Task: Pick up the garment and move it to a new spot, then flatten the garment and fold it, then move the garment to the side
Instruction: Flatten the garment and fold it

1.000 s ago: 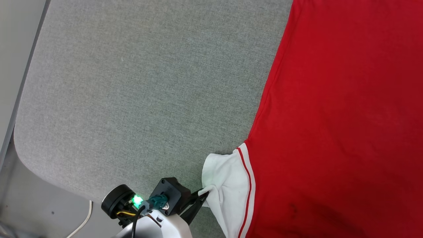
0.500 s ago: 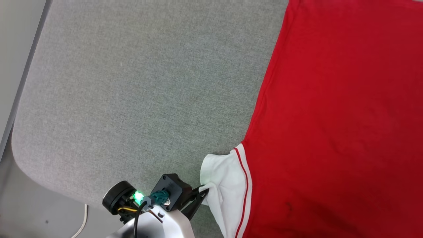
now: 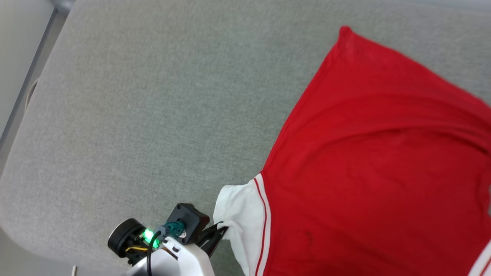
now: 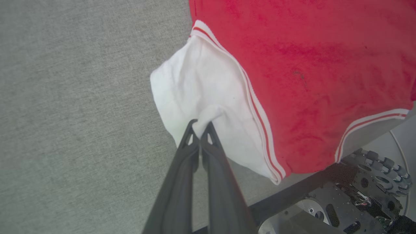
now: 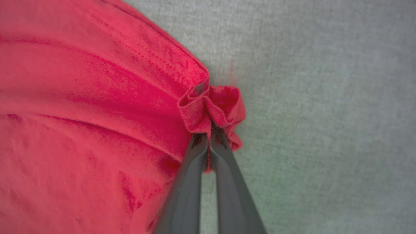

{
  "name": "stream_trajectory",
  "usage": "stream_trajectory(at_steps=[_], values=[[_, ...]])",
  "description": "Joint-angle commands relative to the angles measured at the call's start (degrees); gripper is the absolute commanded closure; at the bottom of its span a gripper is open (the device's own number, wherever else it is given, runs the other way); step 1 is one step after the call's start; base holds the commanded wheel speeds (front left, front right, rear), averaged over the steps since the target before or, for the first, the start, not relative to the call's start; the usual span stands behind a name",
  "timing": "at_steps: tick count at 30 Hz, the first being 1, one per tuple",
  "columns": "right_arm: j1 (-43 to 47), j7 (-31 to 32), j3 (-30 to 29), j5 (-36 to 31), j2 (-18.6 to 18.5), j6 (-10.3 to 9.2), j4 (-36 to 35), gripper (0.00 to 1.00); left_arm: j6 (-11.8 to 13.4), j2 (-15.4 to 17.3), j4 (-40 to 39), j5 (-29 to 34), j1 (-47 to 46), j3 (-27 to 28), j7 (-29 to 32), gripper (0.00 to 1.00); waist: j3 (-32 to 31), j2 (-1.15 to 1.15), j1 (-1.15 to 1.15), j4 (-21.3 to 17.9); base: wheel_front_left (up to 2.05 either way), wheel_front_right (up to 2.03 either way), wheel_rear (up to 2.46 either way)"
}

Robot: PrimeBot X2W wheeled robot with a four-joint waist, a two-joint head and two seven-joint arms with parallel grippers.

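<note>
garment (image 3: 364, 172) on table (image 3: 134, 115), unfolded | left hand (image 4: 199, 123) pinches white sleeve (image 4: 195, 84) | right hand (image 5: 209, 125) pinches red edge (image 5: 214, 107) | flattening likely; fold, side-move pending

— What's the main surface here?
— A worktop (image 3: 134, 115) covered in grey woven fabric, with a rounded near-left corner.
— And beyond it?
— Grey floor (image 3: 15, 264) shows below that corner. Along the left side runs a pale surface (image 3: 15, 50), edged by a thin dark line. The light is soft and even.
</note>
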Motion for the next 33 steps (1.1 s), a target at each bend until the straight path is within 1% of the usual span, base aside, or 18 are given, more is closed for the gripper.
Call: stream_trajectory(at_steps=[1,6,12,15,18,27,32,33], values=[[4.2,-0.7,0.1,0.8,0.9,-0.08,-0.1,1.0,0.4,0.4,0.6,-0.2,0.9,0.3,-0.3,1.0,-4.1,0.0,0.0,-3.0,0.0,0.0,0.0],[11.8,-3.1,-1.3,3.6,3.5,-0.08,-4.0,1.0,1.6,0.8,1.9,-1.8,3.5,1.3,-1.3,1.0,-8.3,0.0,0.0,-5.8,0.0,0.0,0.0],[21.5,-4.0,-3.5,6.1,4.9,-0.08,-8.6,1.0,2.7,0.4,3.1,-3.4,6.1,2.1,-3.0,1.0,-12.5,0.0,0.0,-7.8,0.0,0.0,0.0],[26.0,-3.9,-3.7,6.7,5.1,-0.08,-10.3,1.0,3.6,0.0,3.7,-4.1,7.3,2.6,-3.9,1.0,-14.1,0.0,0.0,-8.9,0.0,0.0,0.0],[29.4,-3.7,-4.0,7.2,5.5,-0.08,-11.5,1.0,3.9,-0.5,4.1,-4.5,8.2,2.6,-4.6,1.0,-15.3,0.0,0.0,-9.7,0.0,0.0,0.0],[36.7,-1.8,-5.7,8.1,7.4,-0.08,-14.3,1.0,4.7,-1.6,5.1,-5.0,8.6,3.0,-6.6,1.0,-16.2,0.0,0.0,-10.7,0.0,0.0,0.0],[37.5,-1.0,-6.0,8.4,7.8,-0.08,-15.2,1.0,4.3,-1.7,5.4,-4.7,7.6,3.1,-7.2,1.0,-15.4,0.0,0.0,-10.6,0.0,0.0,0.0],[36.8,-1.3,-6.4,8.7,8.1,-0.08,-15.6,0.62,4.2,-1.7,5.3,-4.4,7.4,3.1,-7.5,1.0,-15.2,0.0,0.0,-10.5,0.0,0.0,0.0]])
